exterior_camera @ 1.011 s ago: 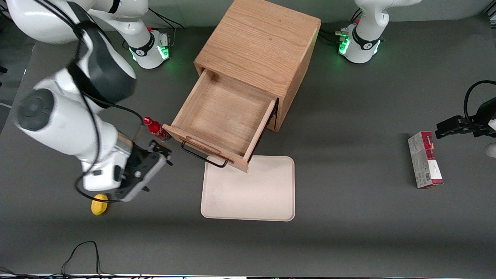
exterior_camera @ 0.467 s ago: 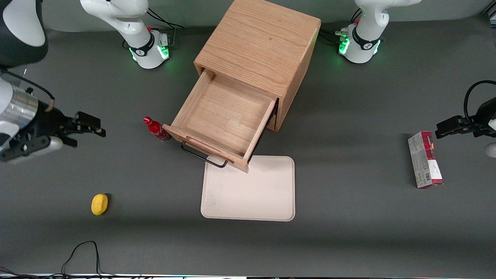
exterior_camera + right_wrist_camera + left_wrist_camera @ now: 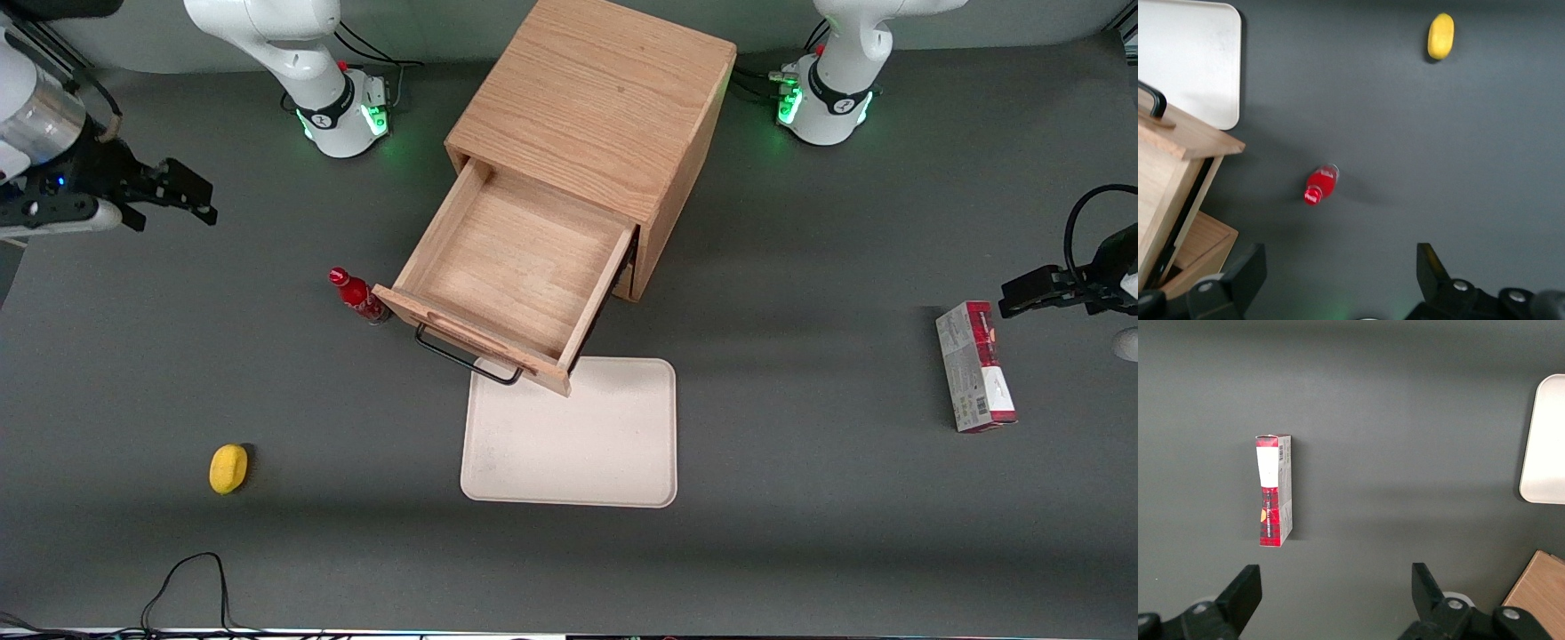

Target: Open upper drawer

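My fingers are spread apart with nothing between them, and my gripper hangs over bare table toward my own end of it, well apart from the upper drawer. Half a second ago the gripper was lower and nearer the front camera, level with the red bottle; a full second ago it was close by the drawer's black handle, above the yellow thing. It has drawn away and farther from the camera since then, while the drawer, bottle, tray and box have stayed where they were. The drawer stands pulled well out of the wooden cabinet, its inside bare, its front edge reaching over the rim of the pale tray. The bottle stands upright just beside the drawer's front corner. From my wrist, both fingers frame the bottle and the yellow thing, with the drawer cut off at the edge. The lower drawer is mostly hidden under the upper one. My arm is cut off by the picture's edge. A red and grey box lies toward the parked arm's end.
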Controlling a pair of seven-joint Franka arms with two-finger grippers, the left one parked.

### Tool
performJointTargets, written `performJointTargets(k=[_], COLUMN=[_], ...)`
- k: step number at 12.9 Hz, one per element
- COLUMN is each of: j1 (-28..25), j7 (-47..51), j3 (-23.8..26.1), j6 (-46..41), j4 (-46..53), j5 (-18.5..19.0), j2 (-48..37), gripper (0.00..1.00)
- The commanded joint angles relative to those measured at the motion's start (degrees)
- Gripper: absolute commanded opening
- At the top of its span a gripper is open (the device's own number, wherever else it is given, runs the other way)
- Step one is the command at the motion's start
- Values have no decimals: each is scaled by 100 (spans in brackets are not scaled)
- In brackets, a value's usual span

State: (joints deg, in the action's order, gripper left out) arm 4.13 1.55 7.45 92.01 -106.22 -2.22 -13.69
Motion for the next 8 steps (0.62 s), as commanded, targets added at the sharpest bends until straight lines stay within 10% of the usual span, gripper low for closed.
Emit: performJointTargets(k=[1, 8], j1=[-36, -9], j7=[179, 188], j3=[-33, -33], j6=[27, 19], j4=[-136, 48], j5=[99, 82], j2=[-99, 42], gripper=[100, 100])
